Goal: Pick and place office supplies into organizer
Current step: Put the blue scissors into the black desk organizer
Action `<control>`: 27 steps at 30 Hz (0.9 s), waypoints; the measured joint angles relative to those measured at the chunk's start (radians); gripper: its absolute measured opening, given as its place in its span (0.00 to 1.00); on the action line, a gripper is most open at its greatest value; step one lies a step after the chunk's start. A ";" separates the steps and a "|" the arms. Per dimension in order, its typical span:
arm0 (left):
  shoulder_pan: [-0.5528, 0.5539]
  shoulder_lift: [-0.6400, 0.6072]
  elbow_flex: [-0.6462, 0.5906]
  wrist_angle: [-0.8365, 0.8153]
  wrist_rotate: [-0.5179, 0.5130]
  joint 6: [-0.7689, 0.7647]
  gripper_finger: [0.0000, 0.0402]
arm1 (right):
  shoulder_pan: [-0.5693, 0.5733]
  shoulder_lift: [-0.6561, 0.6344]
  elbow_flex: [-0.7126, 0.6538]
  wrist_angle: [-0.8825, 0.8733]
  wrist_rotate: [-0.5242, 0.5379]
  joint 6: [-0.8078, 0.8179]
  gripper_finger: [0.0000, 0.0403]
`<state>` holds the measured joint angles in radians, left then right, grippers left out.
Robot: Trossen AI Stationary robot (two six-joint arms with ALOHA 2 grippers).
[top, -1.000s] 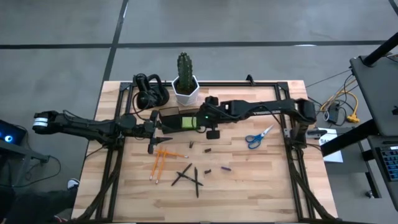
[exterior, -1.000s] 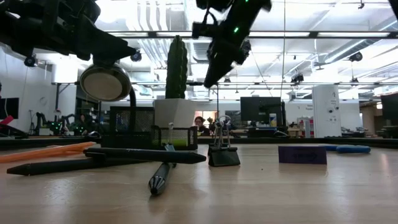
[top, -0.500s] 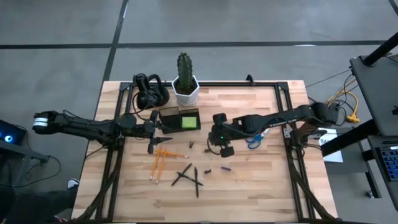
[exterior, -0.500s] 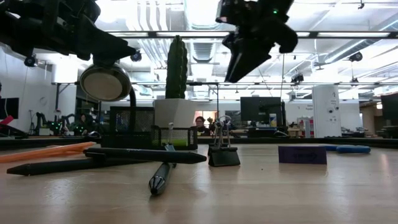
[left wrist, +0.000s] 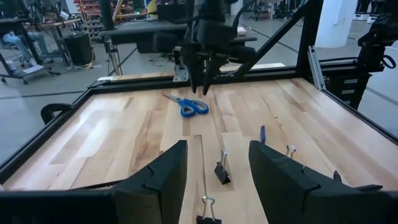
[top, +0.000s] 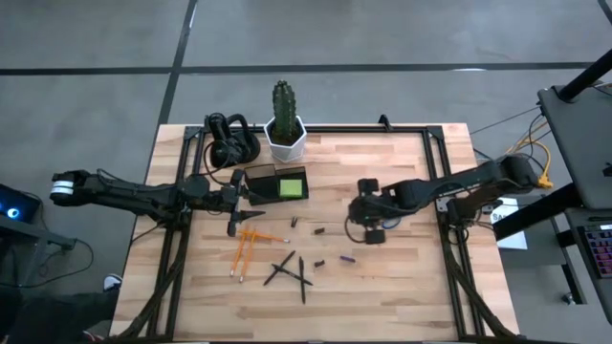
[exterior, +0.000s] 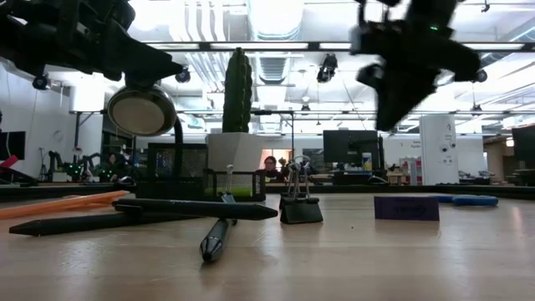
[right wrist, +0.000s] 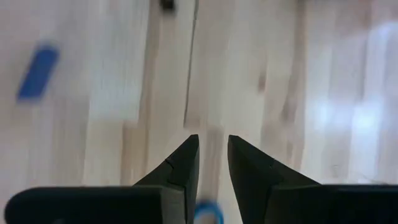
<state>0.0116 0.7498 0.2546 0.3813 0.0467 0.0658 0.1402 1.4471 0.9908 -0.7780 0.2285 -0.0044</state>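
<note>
Overhead, looking straight down: the organizer (top: 276,183) is sitting near the table's back edge, a lime-green sticky-note pad (top: 292,186) showing in its right compartment, with a white cactus pot (top: 285,139) just behind it and a black looped gadget (top: 230,139) to the pot's left. The left gripper (top: 232,225) is hanging just left of the organizer, above the orange pencils (top: 245,250); black pens (top: 290,271) are lying crossed toward the front, with small binder clips (top: 307,227) and a purple bit (top: 348,258) scattered nearby. The right gripper (top: 375,232) is hovering right of centre, over the spot where the scissors lie — they are partly hidden under the arm in this view. Level with the tabletop: pens (exterior: 167,213) and a binder clip (exterior: 300,205) are lying in front, the organizer (exterior: 201,182) behind them, the purple block (exterior: 406,208) to the right, and the right gripper (exterior: 393,104) is hanging clear of the wood, carrying nothing. Left wrist: its fingers (left wrist: 163,180) are standing wide apart and empty; blue-handled scissors (left wrist: 188,106) are lying beyond, directly under the other arm's gripper (left wrist: 204,87). Right wrist: fingers (right wrist: 183,167) are standing narrowly apart with nothing between them — a blue handle (right wrist: 207,213) is showing just below the gap.
</note>
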 joint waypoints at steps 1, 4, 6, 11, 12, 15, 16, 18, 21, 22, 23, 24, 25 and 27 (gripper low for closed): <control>0.000 0.000 0.000 0.000 0.000 0.000 0.39 | 0.000 -0.011 -0.019 -0.028 -0.001 0.000 0.18; 0.000 0.000 0.000 0.000 0.000 0.000 0.39 | -0.001 -0.036 -0.061 -0.123 0.001 0.000 0.20; 0.000 0.000 0.000 0.002 0.000 0.000 0.39 | -0.001 -0.050 -0.077 -0.168 0.000 0.002 0.22; 0.000 0.000 0.000 0.002 -0.001 0.000 0.39 | -0.002 -0.053 -0.103 -0.195 -0.003 -0.008 0.32; 0.000 0.000 0.000 0.002 -0.001 0.000 0.39 | -0.002 -0.049 -0.107 -0.194 -0.010 -0.021 0.34; 0.000 0.000 0.000 0.002 -0.001 -0.001 0.39 | -0.002 -0.030 -0.124 -0.193 -0.028 -0.054 0.39; 0.000 0.000 0.000 0.002 -0.001 0.000 0.39 | -0.003 -0.025 -0.128 -0.193 -0.027 -0.059 0.39; 0.000 0.000 0.000 0.002 -0.001 -0.001 0.39 | -0.005 -0.019 -0.136 -0.191 -0.026 -0.081 0.40; 0.000 0.000 0.000 0.002 -0.001 -0.001 0.39 | -0.010 -0.011 -0.140 -0.189 -0.027 -0.092 0.41; 0.000 0.000 0.000 0.002 -0.001 -0.001 0.39 | -0.016 -0.010 -0.140 -0.185 -0.027 -0.088 0.40; 0.000 0.000 0.000 0.002 -0.001 -0.002 0.39 | -0.024 -0.010 -0.142 -0.181 -0.027 -0.088 0.40; 0.000 0.000 0.000 0.002 -0.001 -0.002 0.39 | -0.031 -0.010 -0.143 -0.180 -0.027 -0.085 0.40; 0.000 0.000 0.000 0.002 -0.001 -0.002 0.39 | -0.039 -0.010 -0.144 -0.180 -0.027 -0.082 0.39; 0.000 0.000 0.000 0.002 -0.001 -0.002 0.39 | -0.055 -0.010 -0.144 -0.180 -0.043 -0.077 0.38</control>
<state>0.0120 0.7498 0.2546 0.3836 0.0456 0.0635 0.0853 1.4370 0.8467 -0.9585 0.1851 -0.0812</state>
